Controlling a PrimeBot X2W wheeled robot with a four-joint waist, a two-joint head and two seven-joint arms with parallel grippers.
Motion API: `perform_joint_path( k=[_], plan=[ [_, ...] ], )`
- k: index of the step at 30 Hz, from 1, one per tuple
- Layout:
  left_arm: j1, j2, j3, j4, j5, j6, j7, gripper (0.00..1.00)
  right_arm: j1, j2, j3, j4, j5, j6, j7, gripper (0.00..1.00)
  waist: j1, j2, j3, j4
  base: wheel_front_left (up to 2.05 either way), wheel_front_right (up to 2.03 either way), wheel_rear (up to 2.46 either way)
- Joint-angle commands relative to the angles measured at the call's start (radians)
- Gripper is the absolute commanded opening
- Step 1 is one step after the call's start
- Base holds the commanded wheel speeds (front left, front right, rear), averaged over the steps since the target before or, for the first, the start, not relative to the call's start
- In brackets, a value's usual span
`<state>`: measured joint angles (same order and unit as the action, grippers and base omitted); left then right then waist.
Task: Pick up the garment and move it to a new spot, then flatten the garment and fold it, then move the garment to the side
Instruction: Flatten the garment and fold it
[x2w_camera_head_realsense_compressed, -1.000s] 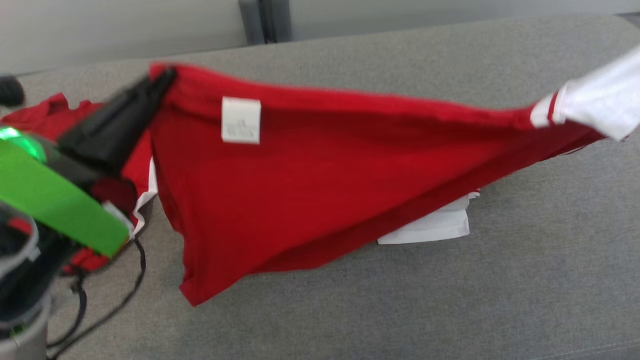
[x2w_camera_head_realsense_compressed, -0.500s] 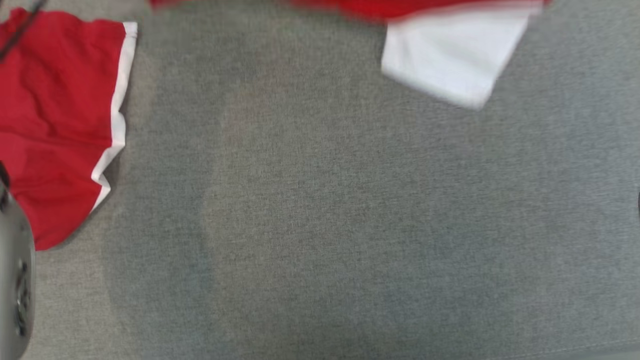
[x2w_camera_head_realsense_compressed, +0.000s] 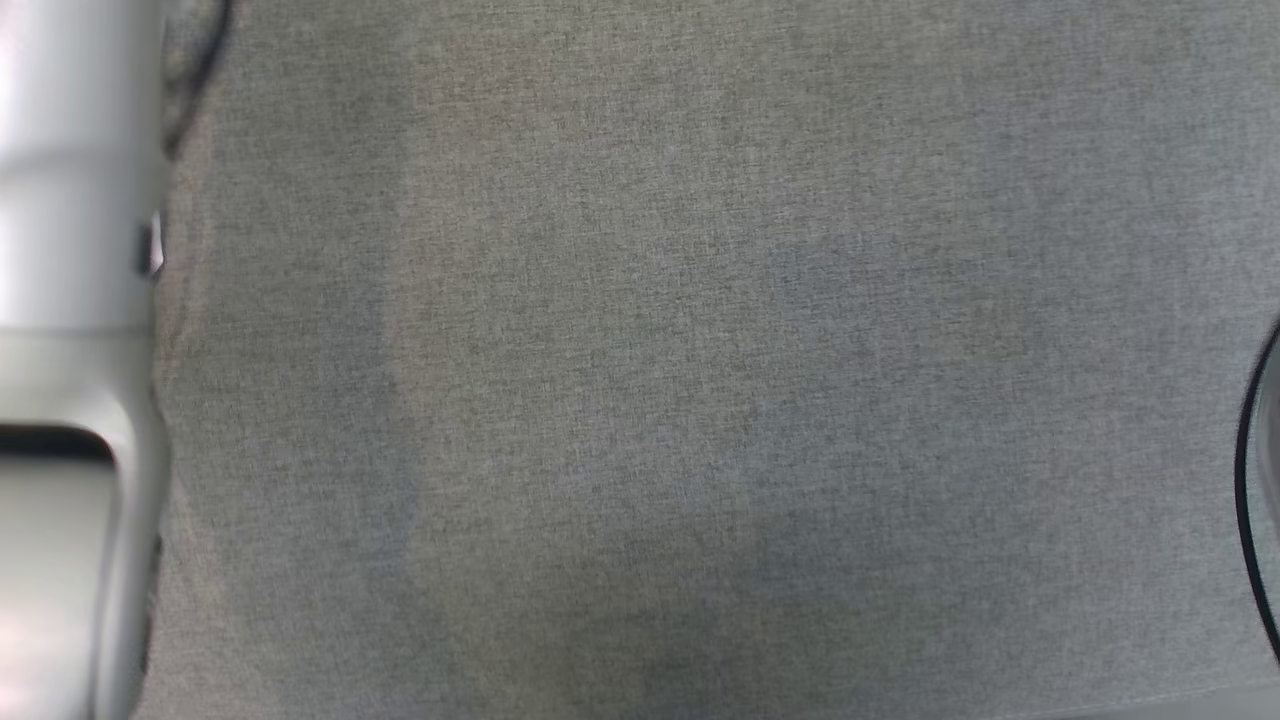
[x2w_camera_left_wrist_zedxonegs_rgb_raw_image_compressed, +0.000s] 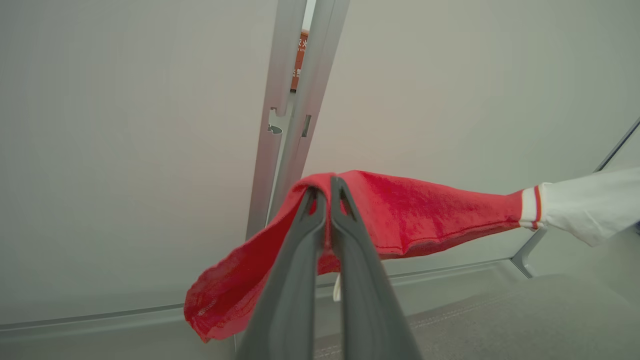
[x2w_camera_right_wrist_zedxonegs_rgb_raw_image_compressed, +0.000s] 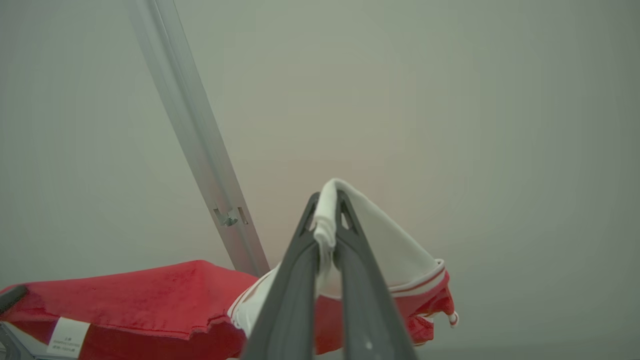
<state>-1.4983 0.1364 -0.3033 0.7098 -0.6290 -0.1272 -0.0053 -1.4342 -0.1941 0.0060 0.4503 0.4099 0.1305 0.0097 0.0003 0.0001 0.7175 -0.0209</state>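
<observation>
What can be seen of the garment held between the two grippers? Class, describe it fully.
The garment is a red, soft-looking top with a white sleeve trimmed by a red stripe, and a white label near one edge. It hangs in the air, stretched between both arms: the left gripper is shut on a red edge, the right gripper is shut on white cloth. Loose red folds droop below each grip.

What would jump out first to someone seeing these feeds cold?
The red garment hangs stretched in mid-air in the left wrist view, with the left gripper pinching its red edge. In the right wrist view, the right gripper is shut on its white sleeve. The head view looks down on grey fabric surface, a pale forearm at its left edge.
</observation>
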Motion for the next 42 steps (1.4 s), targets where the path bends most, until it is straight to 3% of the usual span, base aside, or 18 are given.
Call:
perform_joint_path(
  k=[1,7,9,12,19,25,33,36,42],
  plan=[
    [0.051,0.011,-0.041,-0.022,-0.034,-0.004,-0.014,0.0,0.093,-0.023,0.009,-0.041,0.037,0.0,-0.025,0.0,-0.0003,-0.0001,-0.02,-0.009,0.0,0.0,0.0],
    [0.367,0.13,-0.212,-0.15,-0.16,-0.004,-0.052,0.0,0.567,-0.093,-0.017,-0.215,0.165,0.001,-0.081,0.0,-0.0003,-0.0001,-0.126,-0.025,0.0,0.0,0.0],
    [0.468,0.187,-0.253,-0.201,-0.144,-0.004,-0.074,0.0,0.703,-0.101,-0.028,-0.27,0.176,0.0,-0.084,0.0,-0.0003,-0.0001,-0.161,-0.035,0.0,0.0,0.0],
    [0.672,0.205,-0.281,-0.247,-0.169,-0.002,-0.11,0.0,0.905,-0.081,-0.042,-0.318,0.186,0.0,-0.096,0.0,-0.0003,-0.0001,-0.266,-0.048,0.0,0.0,0.0],
    [1.113,0.22,-0.318,-0.425,-0.243,0.103,-0.128,0.0,1.346,-0.024,-0.101,-0.435,0.161,0.0,-0.046,0.0,-0.0003,-0.0001,-0.493,-0.051,0.0,0.0,0.0],
    [1.402,0.246,-0.332,-0.587,-0.29,0.215,-0.14,0.0,1.624,0.008,-0.134,-0.485,0.144,0.0,0.017,0.0,-0.0003,-0.0001,-0.592,-0.057,0.0,0.0,0.0],
    [1.642,0.267,-0.332,-0.769,-0.361,0.326,-0.125,0.0,1.787,0.05,-0.187,-0.503,0.177,0.0,0.059,0.0,-0.0003,-0.0001,-0.611,-0.043,0.0,0.0,0.0],
    [1.647,0.293,-0.333,-0.799,-0.361,0.351,-0.086,0.0,1.742,0.042,-0.179,-0.511,0.165,0.0,0.068,0.0,-0.0003,-0.0001,-0.593,-0.039,0.0,0.0,0.0],
    [1.512,0.327,-0.314,-0.881,-0.344,0.378,0.003,0.0,1.564,-0.012,-0.149,-0.556,0.15,0.0,0.138,0.0,-0.0003,-0.0001,-0.509,-0.017,0.0,0.0,0.0]
  ],
)
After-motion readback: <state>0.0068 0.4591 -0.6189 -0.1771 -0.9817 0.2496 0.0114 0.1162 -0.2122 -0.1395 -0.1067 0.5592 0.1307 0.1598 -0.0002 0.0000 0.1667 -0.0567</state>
